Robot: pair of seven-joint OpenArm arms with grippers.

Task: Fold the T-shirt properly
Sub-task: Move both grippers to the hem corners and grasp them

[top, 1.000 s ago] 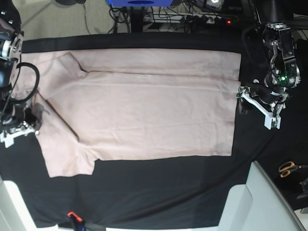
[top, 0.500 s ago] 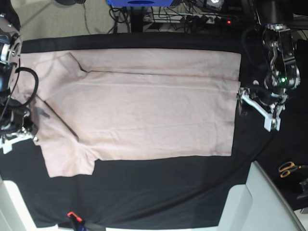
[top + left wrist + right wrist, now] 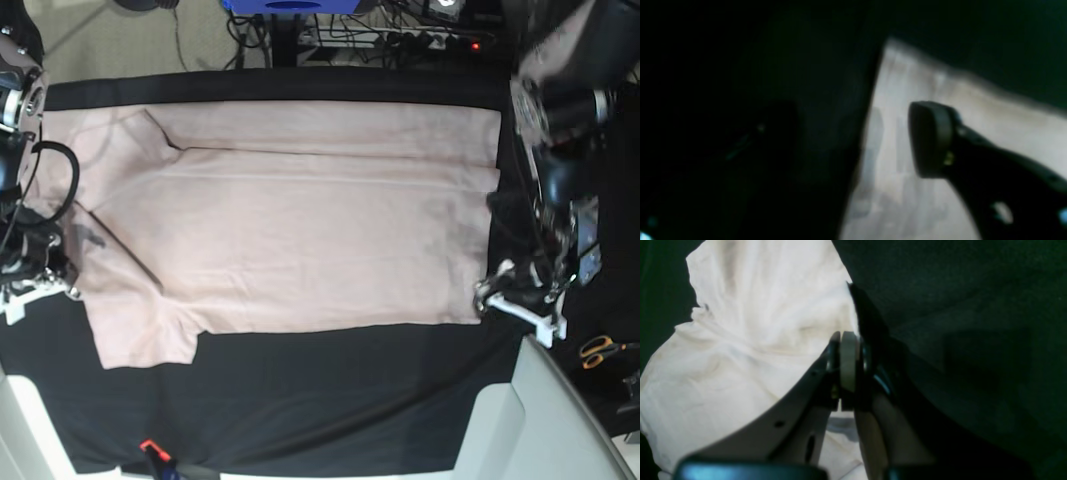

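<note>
R grip (image 3: 848,363) pinched on T-shirt (image 3: 300,230) sleeve edge | L grip (image 3: 515,300) jaws apart at hem corner, nothing held

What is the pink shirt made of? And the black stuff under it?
The T-shirt looks like soft, thin cloth, maybe cotton: matte, and it creases and bunches easily. The black cover beneath looks like a thicker matte fabric, perhaps felt: no shine, slightly fuzzy up close. I can't be sure of either.

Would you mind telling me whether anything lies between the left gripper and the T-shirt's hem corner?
Nothing visible does. The left gripper sits open right at the lower hem corner of the T-shirt, with the shirt's edge and the black cloth beneath it.
</note>
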